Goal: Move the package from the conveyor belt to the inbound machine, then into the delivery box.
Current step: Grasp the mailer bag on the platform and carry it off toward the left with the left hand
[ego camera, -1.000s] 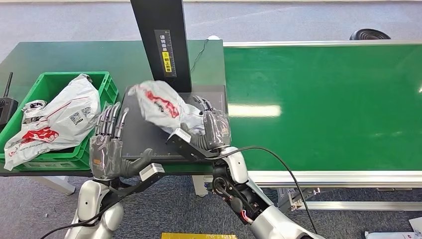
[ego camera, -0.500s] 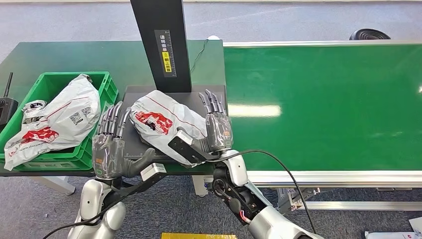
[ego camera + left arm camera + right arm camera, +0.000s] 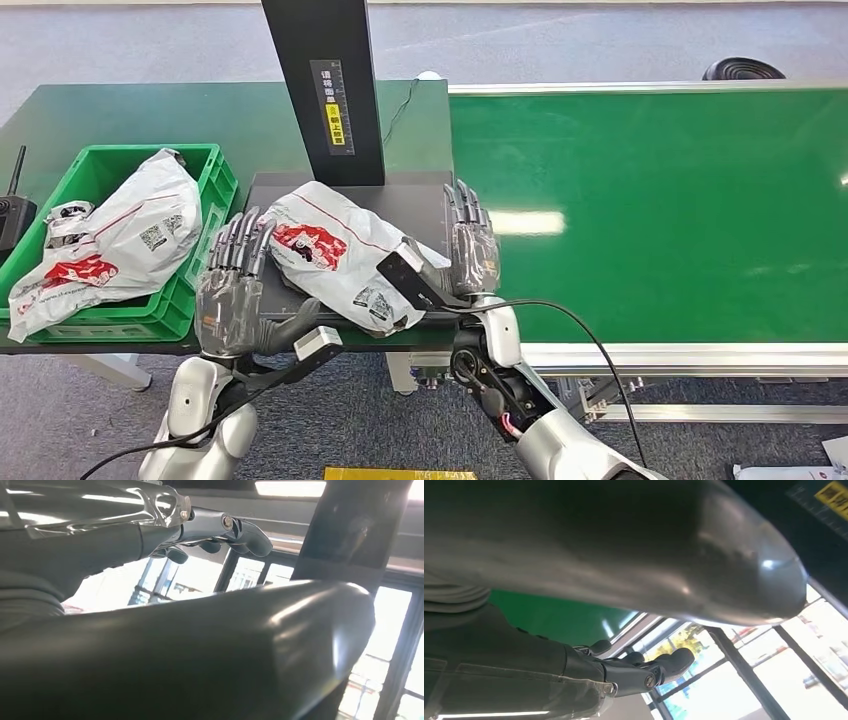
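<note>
A white plastic package (image 3: 335, 250) with red print lies on the dark platform of the inbound machine (image 3: 410, 195), under its black upright column (image 3: 325, 80). My right hand (image 3: 470, 255) stands just right of the package with fingers straight and apart, holding nothing; its thumb (image 3: 634, 555) and dark fingers (image 3: 644, 672) fill the right wrist view. My left hand (image 3: 235, 290) hangs open at the platform's left edge, fingers extended beside the package; its thumb (image 3: 200, 655) and fingers (image 3: 225, 527) are seen in the left wrist view. The green delivery box (image 3: 205, 165) sits to the left.
The green conveyor belt (image 3: 650, 200) runs along the right. Inside the green box lie two other white packages (image 3: 130, 235). A black device with an antenna (image 3: 12, 205) stands at the far left. Grey floor lies below the table's front edge.
The right hand let the package down onto the machine platform and drew back to the right. The left hand edged slightly right toward the package.
</note>
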Available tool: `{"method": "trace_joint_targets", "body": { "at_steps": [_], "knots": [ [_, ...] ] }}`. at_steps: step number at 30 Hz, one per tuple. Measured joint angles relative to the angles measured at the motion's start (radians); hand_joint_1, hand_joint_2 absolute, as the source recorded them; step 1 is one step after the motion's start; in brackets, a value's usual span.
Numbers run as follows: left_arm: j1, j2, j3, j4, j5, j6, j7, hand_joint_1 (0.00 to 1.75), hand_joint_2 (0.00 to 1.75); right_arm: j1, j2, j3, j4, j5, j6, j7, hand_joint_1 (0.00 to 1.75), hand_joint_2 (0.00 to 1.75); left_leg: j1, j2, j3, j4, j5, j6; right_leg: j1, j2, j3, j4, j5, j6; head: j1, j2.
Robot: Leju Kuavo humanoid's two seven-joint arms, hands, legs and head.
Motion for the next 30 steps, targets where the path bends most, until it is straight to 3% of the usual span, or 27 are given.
{"method": "trace_joint_targets", "body": {
  "at_steps": [6, 11, 21, 30],
  "knots": [
    [-0.137, -0.005, 0.026, 0.27, -0.169, 0.029, 0.112, 0.0, 0.0, 0.014, -0.044, -0.055, -0.004, 0.043, -0.001, 0.024, 0.0, 0.0, 0.0, 0.0, 0.0, 0.0, 0.001, 0.001, 0.0, 0.0, 0.001, 0.0, 0.001, 0.0, 0.0, 0.0],
    [-0.217, -0.005, 0.056, 0.455, -0.201, 0.031, 0.132, 0.0, 0.0, 0.038, -0.07, -0.085, -0.037, 0.079, -0.001, 0.045, 0.0, 0.0, 0.0, 0.0, 0.0, 0.0, 0.001, 0.001, 0.0, 0.001, 0.001, 0.0, 0.001, 0.0, 0.0, 0.0],
    [-0.273, -0.008, 0.074, 0.608, -0.212, 0.036, 0.149, 0.0, 0.0, 0.064, -0.094, -0.11, -0.08, 0.106, -0.003, 0.065, 0.0, 0.0, 0.0, 0.002, 0.0, 0.0, 0.001, 0.001, 0.0, 0.001, 0.0, 0.0, 0.001, 0.0, 0.0, 0.0],
    [-0.319, 0.001, 0.076, 0.759, -0.237, 0.037, 0.259, 0.0, 0.0, 0.117, -0.125, -0.138, -0.21, 0.162, 0.007, 0.076, 0.0, 0.0, 0.0, 0.002, 0.0, 0.0, 0.001, 0.001, 0.0, 0.001, 0.0, 0.0, 0.001, 0.0, 0.0, 0.0]
  ]
}}
